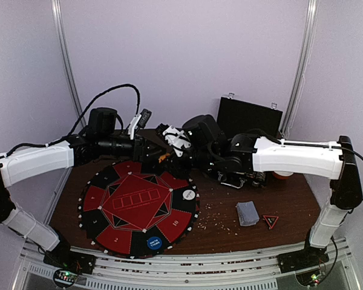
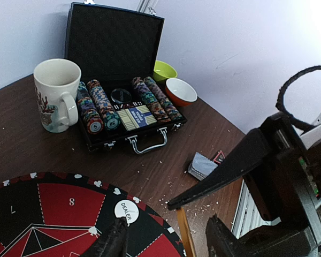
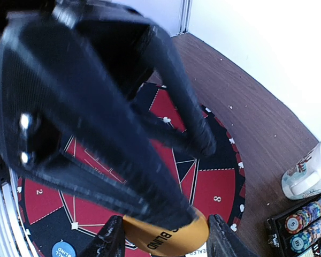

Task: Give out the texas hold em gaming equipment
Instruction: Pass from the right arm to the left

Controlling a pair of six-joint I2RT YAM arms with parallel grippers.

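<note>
Currently mid hand-off above the mat's (image 1: 97, 196) 12 o'clock edge: right gripper (image 3: 168, 243) pinches the orange Big Blind button (image 3: 166, 233) by its rim, left gripper (image 2: 166, 238) jaws spread around it, not touching. Next, likely, left must clamp the faces before right releases.
</note>
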